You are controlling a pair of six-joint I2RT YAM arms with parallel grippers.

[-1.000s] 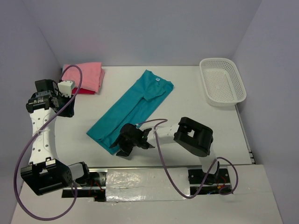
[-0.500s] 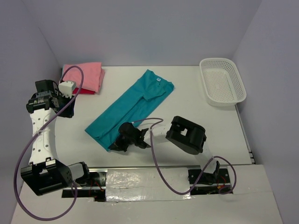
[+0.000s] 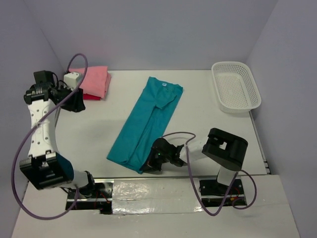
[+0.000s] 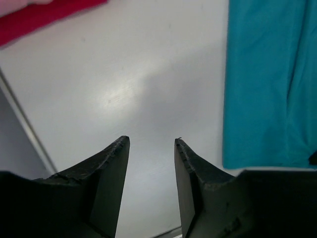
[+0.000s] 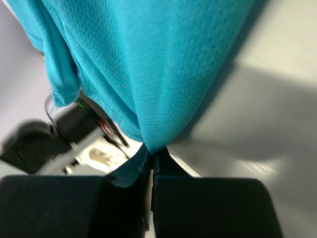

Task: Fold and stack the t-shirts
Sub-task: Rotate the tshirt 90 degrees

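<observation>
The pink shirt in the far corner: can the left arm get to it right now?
Probably yes: the left gripper hangs open just beside the pink shirt, and nothing stands between them.

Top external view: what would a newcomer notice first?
The long teal shirt lying diagonally mid-table, its near corner pinched by the right gripper. Next, the folded pink shirt atop a red shirt at far left, and the white basket far right.

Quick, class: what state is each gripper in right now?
Left gripper: open, holding nothing.
Right gripper: shut on the teal t-shirt, at its near edge.
</observation>
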